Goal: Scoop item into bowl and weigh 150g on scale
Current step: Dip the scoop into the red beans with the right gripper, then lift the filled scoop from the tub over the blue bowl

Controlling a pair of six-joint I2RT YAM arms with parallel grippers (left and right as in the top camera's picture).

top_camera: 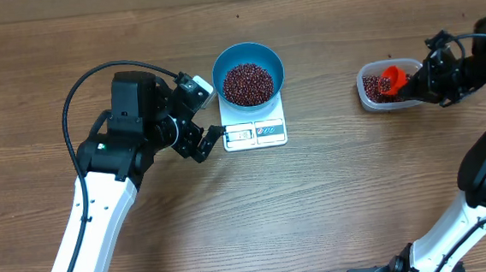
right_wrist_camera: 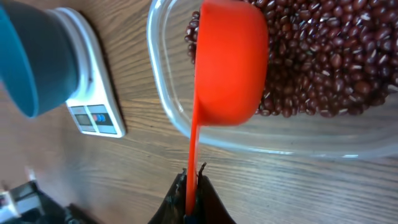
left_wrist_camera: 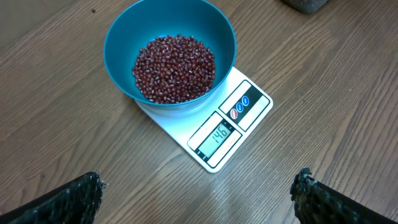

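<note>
On the flat white scale (top_camera: 256, 133), the smooth round blue bowl (top_camera: 221, 65) sat heaped with glossy maroon beans (top_camera: 248, 82). Just beside the scale, the left gripper (left_wrist_camera: 196, 196) hung spread wide. Well apart from it, the right gripper (right_wrist_camera: 193, 199) pinched a red-orange scoop (right_wrist_camera: 230, 62) by its thin handle over the clear tub (right_wrist_camera: 168, 118).

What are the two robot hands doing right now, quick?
Left hand: open, holding nothing, beside the scale.
Right hand: closed on the handle of the orange scoop, at the clear tub.
</note>
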